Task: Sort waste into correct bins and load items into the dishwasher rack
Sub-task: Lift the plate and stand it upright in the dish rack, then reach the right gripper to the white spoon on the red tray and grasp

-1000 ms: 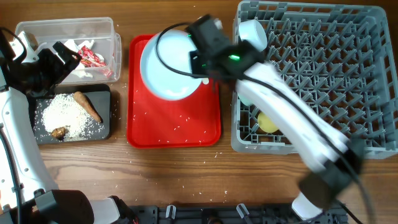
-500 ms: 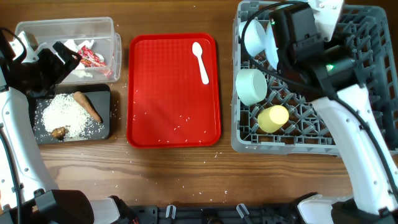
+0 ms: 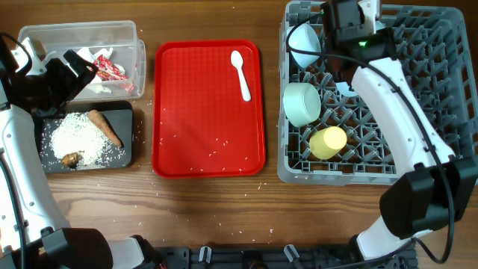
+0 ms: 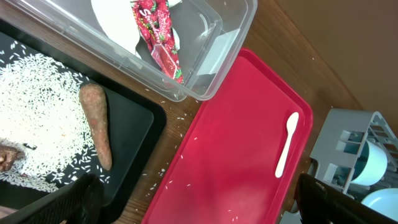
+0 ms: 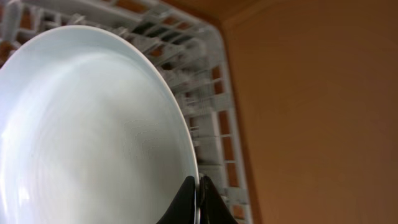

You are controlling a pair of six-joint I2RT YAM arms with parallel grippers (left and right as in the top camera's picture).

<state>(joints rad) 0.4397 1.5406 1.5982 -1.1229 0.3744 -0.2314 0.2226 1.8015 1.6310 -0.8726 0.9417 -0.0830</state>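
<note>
The right claw (image 5: 198,190) is pinched narrow on the rim of the plate (image 5: 93,124), holding it on edge above the rack (image 5: 214,118) near a corner. The plate looks stiff, smooth and probably slippery. A rim grip suits it, but it may pivot, so it wants easing between the pegs. The left claw (image 3: 78,73) hangs wide and empty over the tub (image 3: 45,33) edge.

Glossy, smooth pale blue plate (image 5: 93,124); grey plastic lattice rack (image 3: 448,75); textured red plastic tray (image 3: 202,97); wood-grain table (image 3: 224,202).
</note>
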